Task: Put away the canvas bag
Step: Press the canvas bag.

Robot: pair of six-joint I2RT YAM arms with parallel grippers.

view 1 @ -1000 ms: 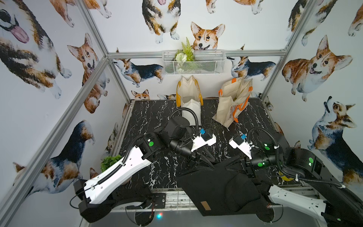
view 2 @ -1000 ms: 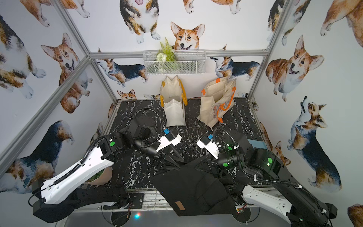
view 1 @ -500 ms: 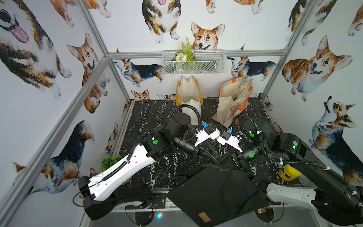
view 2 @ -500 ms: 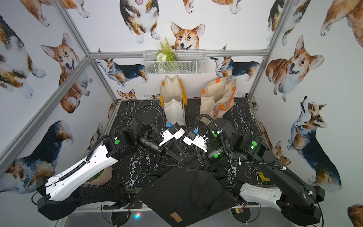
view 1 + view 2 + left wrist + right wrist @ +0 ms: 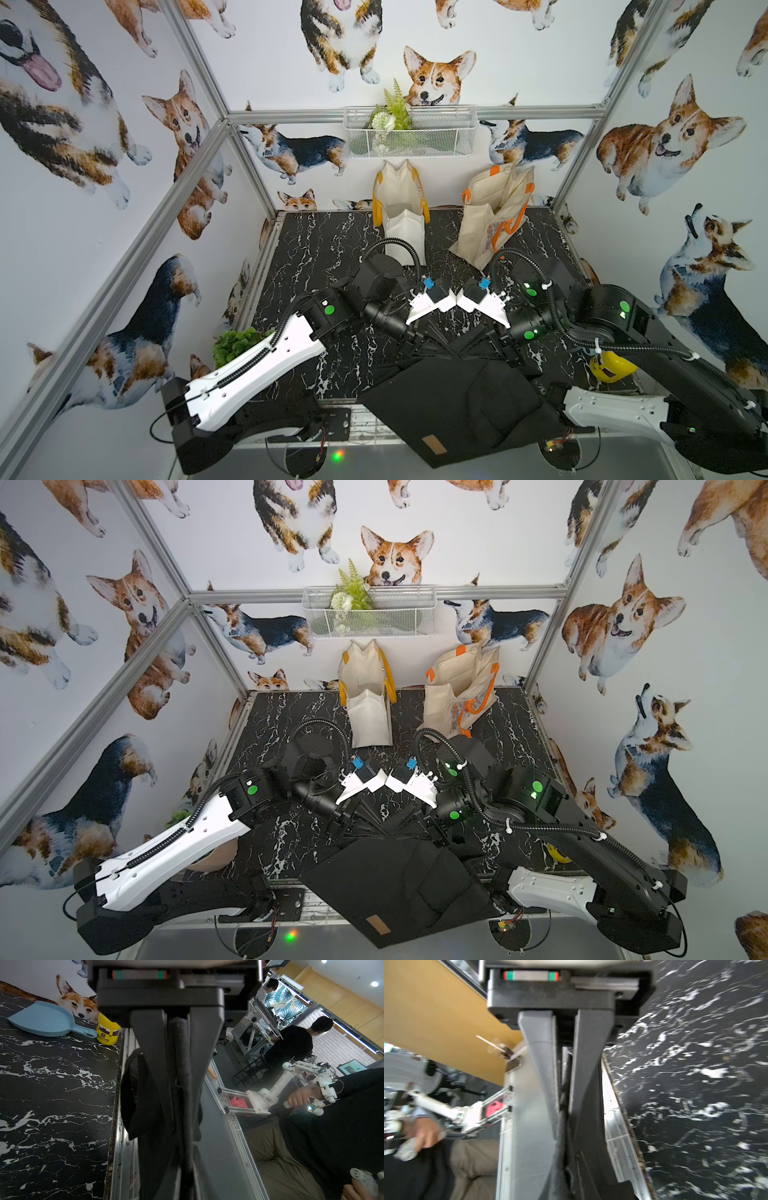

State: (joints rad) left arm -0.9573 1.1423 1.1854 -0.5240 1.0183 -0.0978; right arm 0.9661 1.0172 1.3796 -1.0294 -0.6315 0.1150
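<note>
- My left tool (image 5: 434, 338) was clenched on the top edge of the black canvas bag (image 5: 449, 407). The left wrist view showed dark cloth pinched between its jaws.
- My right tool (image 5: 487, 340) was clenched on that same edge, just beside the left tool. The blurred right wrist view showed dark cloth between its jaws too.
- The two tools angled toward each other, and their white wrist housings nearly met above the grip.
- From the tools the bag spread out over the front edge of the black, white-veined marble-look worktop (image 5: 324, 257). A small tan label patch (image 5: 434, 444) sat at the end farthest from both tools.
- Beyond the left tool, well apart from it, a cream cloth tote with yellow handles (image 5: 401, 208) stood upright.
- Beyond the right tool, a cream cloth tote with orange handles (image 5: 494, 212) stood leaning a little.
- A yellow plastic tub (image 5: 108, 1031) sat well off to the right tool's outer side, with a pale blue plastic dustpan (image 5: 44, 1022) just beside it.
</note>
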